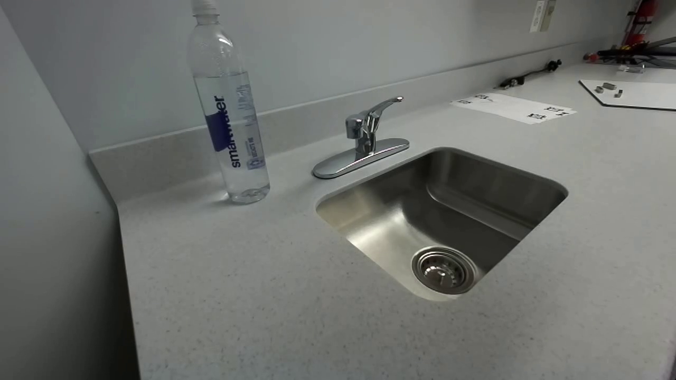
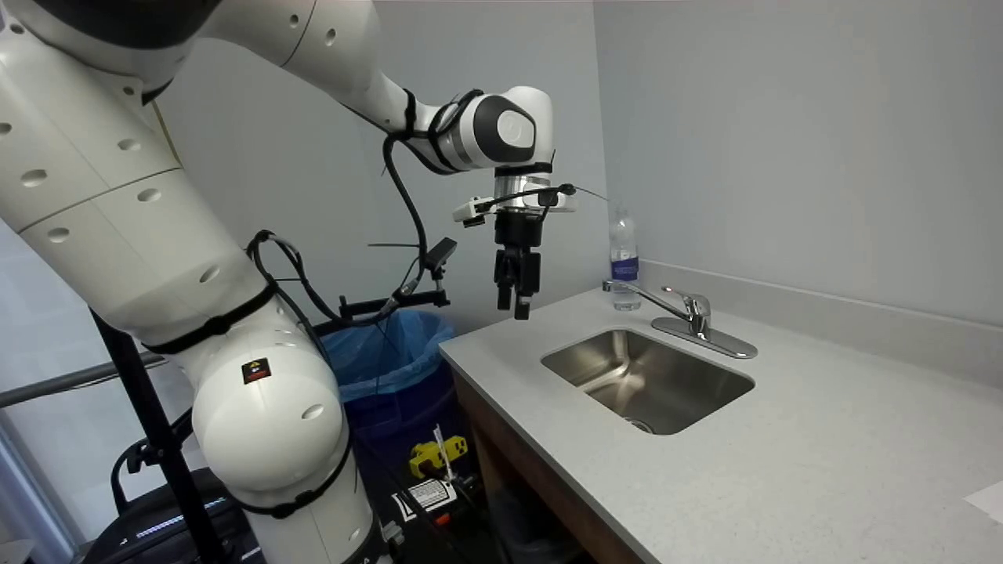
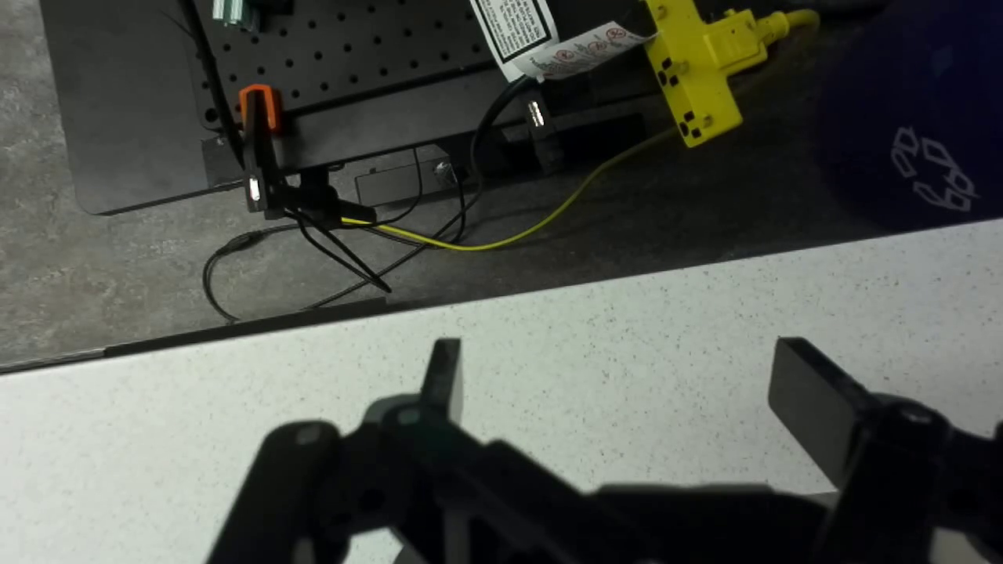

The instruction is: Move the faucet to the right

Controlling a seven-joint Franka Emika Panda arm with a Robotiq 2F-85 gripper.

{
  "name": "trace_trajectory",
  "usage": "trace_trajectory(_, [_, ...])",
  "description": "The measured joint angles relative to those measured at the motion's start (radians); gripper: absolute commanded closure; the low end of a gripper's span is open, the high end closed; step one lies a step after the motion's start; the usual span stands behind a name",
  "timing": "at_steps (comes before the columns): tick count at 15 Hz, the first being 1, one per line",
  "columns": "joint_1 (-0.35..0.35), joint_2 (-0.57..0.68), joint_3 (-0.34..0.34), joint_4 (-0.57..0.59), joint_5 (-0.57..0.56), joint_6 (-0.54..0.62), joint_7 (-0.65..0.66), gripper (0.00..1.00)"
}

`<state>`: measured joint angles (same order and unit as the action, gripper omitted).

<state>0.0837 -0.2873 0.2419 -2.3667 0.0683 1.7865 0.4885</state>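
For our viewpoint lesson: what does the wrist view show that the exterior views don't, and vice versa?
Only the wrist view: the recycling symbol on the dark blue bin.
Only the exterior: the faucet and water bottle, in both exterior views.
Shared: the countertop, throughout; the gripper and yellow adapter, in the wrist view and an exterior view.

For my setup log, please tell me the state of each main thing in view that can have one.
Gripper: jaws open, holding nothing
Bottle: upright, capped, more than half full
Faucet: spout points toward the bottle's side; no flow seen
Drain strainer: in place
Bin: lined with blue bag
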Motion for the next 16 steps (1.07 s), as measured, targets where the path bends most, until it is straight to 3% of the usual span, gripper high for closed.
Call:
trace_trajectory(8, [0.000,0.035,-0.003,0.023,0.000,0.002,-0.001,0.00])
trace_trajectory(16, [0.014,0.149,-0.006,0.173,0.020,0.038,-0.013,0.00])
